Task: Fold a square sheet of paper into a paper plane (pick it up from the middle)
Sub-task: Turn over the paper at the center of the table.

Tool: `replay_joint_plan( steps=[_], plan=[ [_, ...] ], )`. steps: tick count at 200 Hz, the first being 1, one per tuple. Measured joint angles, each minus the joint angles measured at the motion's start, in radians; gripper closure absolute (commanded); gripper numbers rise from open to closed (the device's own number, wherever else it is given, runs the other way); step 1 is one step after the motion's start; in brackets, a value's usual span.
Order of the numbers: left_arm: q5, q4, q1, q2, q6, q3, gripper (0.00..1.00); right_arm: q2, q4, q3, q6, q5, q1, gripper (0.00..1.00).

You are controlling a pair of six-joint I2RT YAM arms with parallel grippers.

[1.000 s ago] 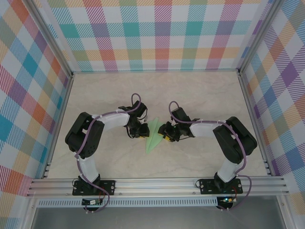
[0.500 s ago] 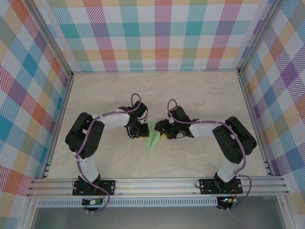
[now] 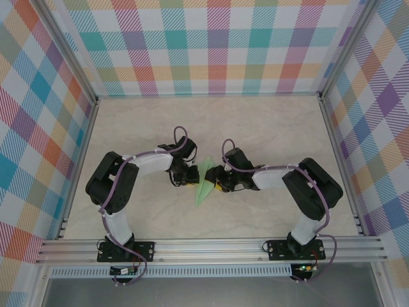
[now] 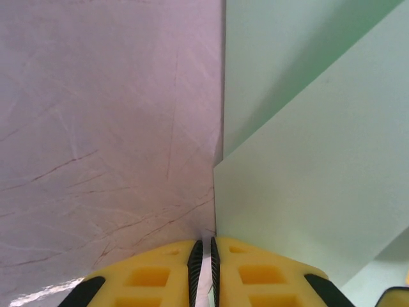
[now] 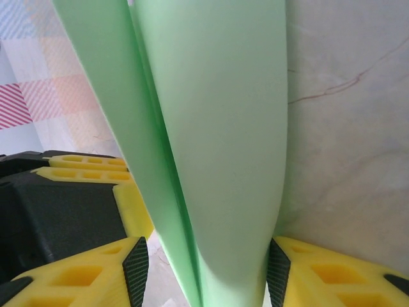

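The left pincer [image 4: 206,243], nearly closed, is nipping the paper plane [image 3: 204,184] at its edge; the right pincer [image 5: 207,259] is straddling the fold, jaws standing apart.

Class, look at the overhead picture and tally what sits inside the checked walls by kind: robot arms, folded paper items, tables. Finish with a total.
Robot arms: 2
Paper plane: 1
Table: 1
Total: 4
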Motion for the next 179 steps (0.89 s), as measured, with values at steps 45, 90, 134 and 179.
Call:
replay_joint_plan(
  steps=[45, 90, 134, 179],
  plan=[
    [0.004, 0.004, 0.003, -0.002, -0.012, -0.004, 0.84, -0.007, 0.008, 0.0, 0.034, 0.037, 0.001, 0.46],
    [0.006, 0.012, 0.003, -0.006, -0.016, -0.011, 0.84, -0.001, 0.012, 0.016, 0.051, 0.063, 0.019, 0.5],
    [0.006, 0.016, 0.003, -0.006, -0.016, -0.012, 0.83, 0.028, 0.013, 0.051, 0.039, 0.063, 0.02, 0.49],
    [0.006, 0.017, 0.003, -0.008, -0.016, -0.013, 0.83, 0.078, 0.01, 0.075, 0.024, 0.051, 0.02, 0.6]
  ],
)
